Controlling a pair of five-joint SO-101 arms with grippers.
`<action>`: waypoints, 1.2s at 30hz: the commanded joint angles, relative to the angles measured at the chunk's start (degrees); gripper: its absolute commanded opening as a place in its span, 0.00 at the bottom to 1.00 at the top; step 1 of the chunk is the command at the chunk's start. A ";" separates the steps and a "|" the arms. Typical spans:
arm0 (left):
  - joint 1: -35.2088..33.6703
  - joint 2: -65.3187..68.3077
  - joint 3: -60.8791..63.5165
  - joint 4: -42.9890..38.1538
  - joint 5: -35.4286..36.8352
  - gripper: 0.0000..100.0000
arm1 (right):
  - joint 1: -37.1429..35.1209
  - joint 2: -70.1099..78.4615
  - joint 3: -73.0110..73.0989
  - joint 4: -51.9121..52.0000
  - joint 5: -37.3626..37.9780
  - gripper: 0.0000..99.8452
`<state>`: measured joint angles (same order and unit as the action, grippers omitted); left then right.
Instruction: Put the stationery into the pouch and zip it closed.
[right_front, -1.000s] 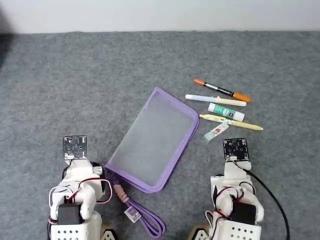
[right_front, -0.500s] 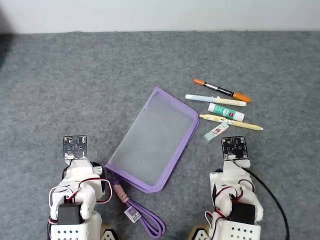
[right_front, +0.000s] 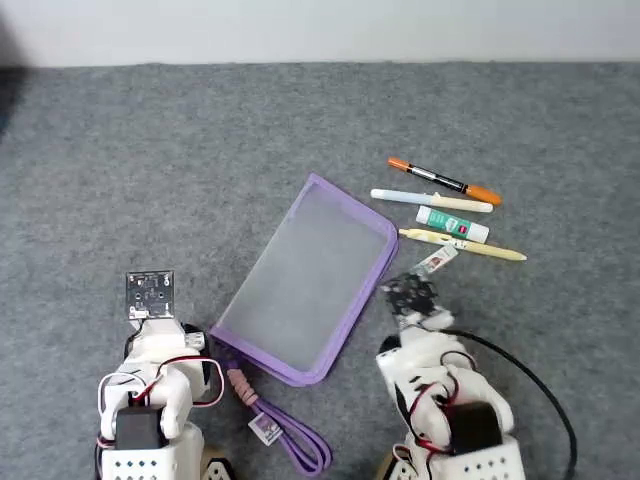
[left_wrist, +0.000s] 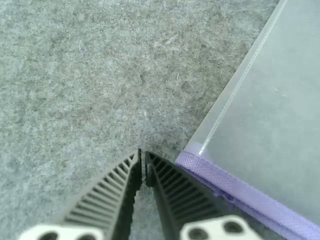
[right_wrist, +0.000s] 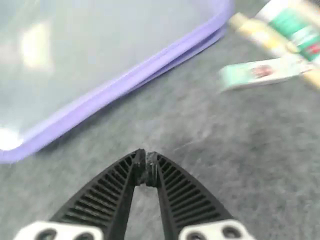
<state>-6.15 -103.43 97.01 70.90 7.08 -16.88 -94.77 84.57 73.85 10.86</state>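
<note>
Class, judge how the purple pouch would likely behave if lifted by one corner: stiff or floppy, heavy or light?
The pouch would probably sag, since its frosted panel looks thin with a fabric border. It seems light: it lies flat and nothing shows through. Pushed on the fuzzy grey mat, it may drag.

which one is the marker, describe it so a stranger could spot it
Find the purple-edged pouch in the middle of the grey table; the stationery lies beside it, on the right of the high view. The marker is the topmost piece in that view, and the only one with a black barrel and orange ends.
</note>
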 joint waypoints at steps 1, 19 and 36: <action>-0.09 -0.44 -0.57 0.18 -0.62 0.01 | -5.67 12.44 -6.42 -1.36 0.62 0.01; -0.09 -0.44 -0.57 0.18 -0.62 0.01 | -31.78 59.03 -32.26 -3.38 -12.57 0.07; -0.09 -0.44 -0.57 0.18 -0.62 0.01 | -39.08 59.03 -32.18 -5.85 -26.37 0.21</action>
<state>-6.15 -103.43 97.01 70.90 7.08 -54.59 -36.04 54.77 68.75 -13.76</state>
